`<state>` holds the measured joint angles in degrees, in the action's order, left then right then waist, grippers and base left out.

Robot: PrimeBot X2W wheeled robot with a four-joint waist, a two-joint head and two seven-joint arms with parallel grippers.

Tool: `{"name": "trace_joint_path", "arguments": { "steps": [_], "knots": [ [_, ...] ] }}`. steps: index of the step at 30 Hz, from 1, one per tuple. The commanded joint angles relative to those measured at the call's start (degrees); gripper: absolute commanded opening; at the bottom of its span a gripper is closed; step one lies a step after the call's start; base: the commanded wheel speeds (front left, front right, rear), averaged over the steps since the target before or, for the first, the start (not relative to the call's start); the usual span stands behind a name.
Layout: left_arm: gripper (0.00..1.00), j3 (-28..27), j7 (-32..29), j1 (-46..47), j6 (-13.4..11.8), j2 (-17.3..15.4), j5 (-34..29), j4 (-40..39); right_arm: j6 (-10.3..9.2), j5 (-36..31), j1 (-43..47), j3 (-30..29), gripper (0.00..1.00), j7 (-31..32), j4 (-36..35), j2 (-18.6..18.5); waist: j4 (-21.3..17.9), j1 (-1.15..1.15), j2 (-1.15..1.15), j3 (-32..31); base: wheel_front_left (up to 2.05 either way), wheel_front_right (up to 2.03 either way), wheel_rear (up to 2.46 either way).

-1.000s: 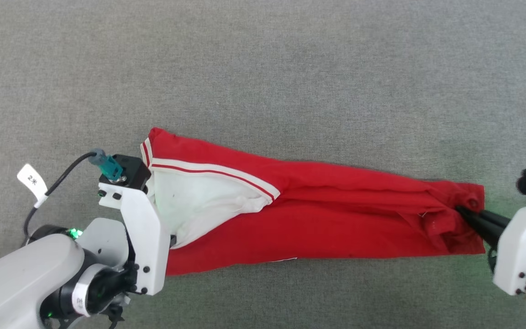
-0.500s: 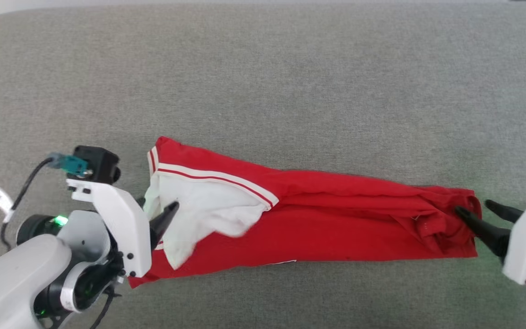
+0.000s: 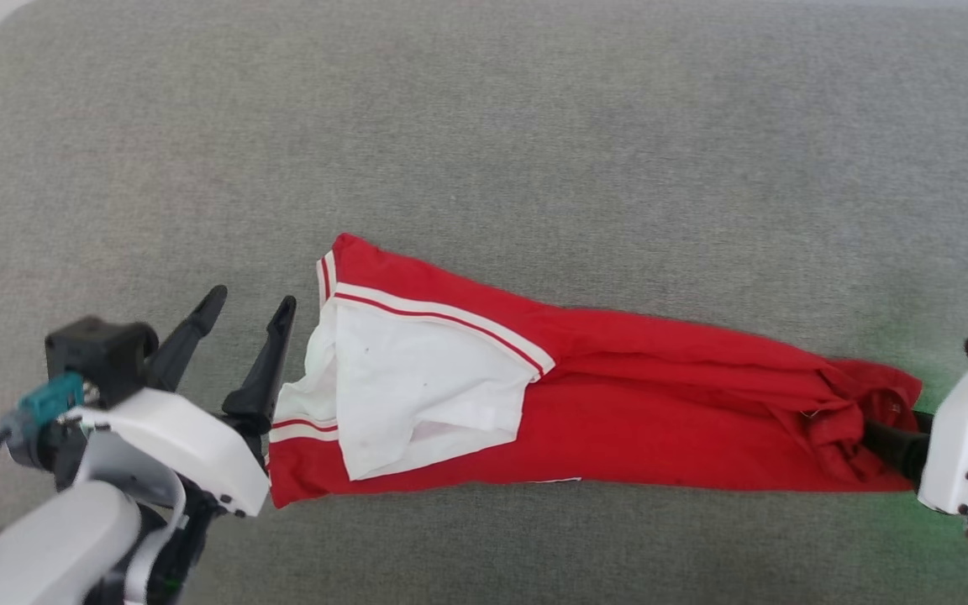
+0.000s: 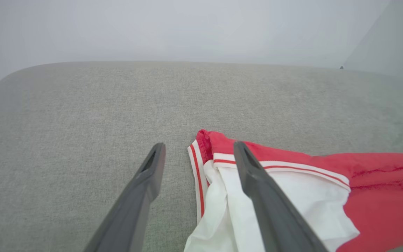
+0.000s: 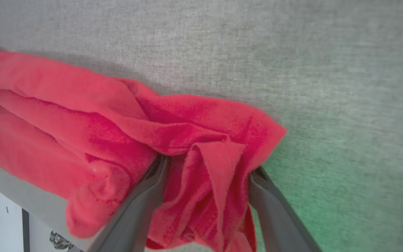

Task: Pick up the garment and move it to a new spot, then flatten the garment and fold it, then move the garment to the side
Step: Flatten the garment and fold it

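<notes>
Sagging soft and light, the garment (image 3: 660,428) is bunching inside the right gripper (image 5: 208,166), fingers spread; the left gripper (image 3: 251,297) is gaping just beside the white sleeve (image 3: 425,378), probably the best pinch.

Head view looks steeply down on the whole garment (image 3: 660,420). Left wrist view skims low toward its white-sleeved end; right wrist view sits close over its opposite end.

A grey cloth-covered surface (image 3: 484,126) with a rounded far-left corner carries the garment (image 3: 660,420), which lies folded into a long red band, its white sleeve at the left end.
</notes>
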<state>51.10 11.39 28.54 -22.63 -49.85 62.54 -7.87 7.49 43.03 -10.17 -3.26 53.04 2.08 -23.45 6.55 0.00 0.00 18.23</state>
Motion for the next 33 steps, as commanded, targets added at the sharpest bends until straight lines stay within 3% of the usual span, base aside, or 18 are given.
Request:
{"name": "trace_joint_path", "arguments": {
  "steps": [1, 4, 6, 9, 12, 14, 26, 33],
  "knots": [
    [1.00, -0.7, 1.5, -1.5, -0.1, 1.1, -1.0, 0.7, 0.00, 1.2, -0.1, 1.9, 1.00, 0.9, 2.0, 1.4, 0.7, 0.00, 0.00, 0.2, 0.00, 0.00, 0.00],
    [1.00, -3.5, 3.5, -3.9, -0.1, 3.4, -2.1, 2.3, 0.02, 2.6, -1.4, 5.4, 1.00, 1.7, 4.9, 1.7, 1.6, 0.00, 0.00, 0.4, 0.00, 0.00, 0.00],
    [1.00, -6.5, 3.8, -5.4, 0.3, 5.3, -4.5, 3.2, 0.14, 4.0, -2.4, 7.8, 0.00, 1.8, 5.6, 1.6, 2.1, 0.00, 0.00, 0.5, 0.00, 0.00, 0.00],
    [1.00, -13.6, 3.8, -9.8, 1.5, 9.5, -8.7, 4.0, 0.17, 5.8, -3.6, 8.6, 0.00, 1.3, 6.1, 0.1, 2.7, 0.00, 0.00, 0.4, 0.00, 0.00, 0.00],
    [1.00, -21.0, 3.9, -14.8, 4.4, 14.1, -12.9, 4.7, -0.01, 7.3, -5.1, 7.1, 0.00, 0.4, 6.4, -2.1, 2.7, 0.00, 0.00, 0.0, 0.00, 0.00, 0.00],
    [1.00, -23.1, 3.9, -16.5, 5.3, 15.5, -14.0, 5.1, -0.01, 7.6, -5.6, 6.7, 0.00, 0.3, 6.5, -2.9, 2.6, 0.00, 0.00, -0.1, 0.00, 0.00, 0.00],
    [1.00, -40.7, 3.9, -27.7, 18.0, 30.7, -27.5, 7.7, -0.02, 8.1, -6.9, -3.2, 0.00, -2.2, 9.4, -10.9, 1.7, 0.00, 0.00, -1.6, 0.00, 0.00, 0.00],
    [1.00, -48.3, 3.9, -29.0, 24.0, 38.2, -33.8, 8.5, -0.02, 3.7, -8.4, -8.0, 0.00, -3.4, 15.8, -15.2, 1.0, 0.00, 0.00, -2.4, 0.00, 0.00, 0.00]
  ]
}}
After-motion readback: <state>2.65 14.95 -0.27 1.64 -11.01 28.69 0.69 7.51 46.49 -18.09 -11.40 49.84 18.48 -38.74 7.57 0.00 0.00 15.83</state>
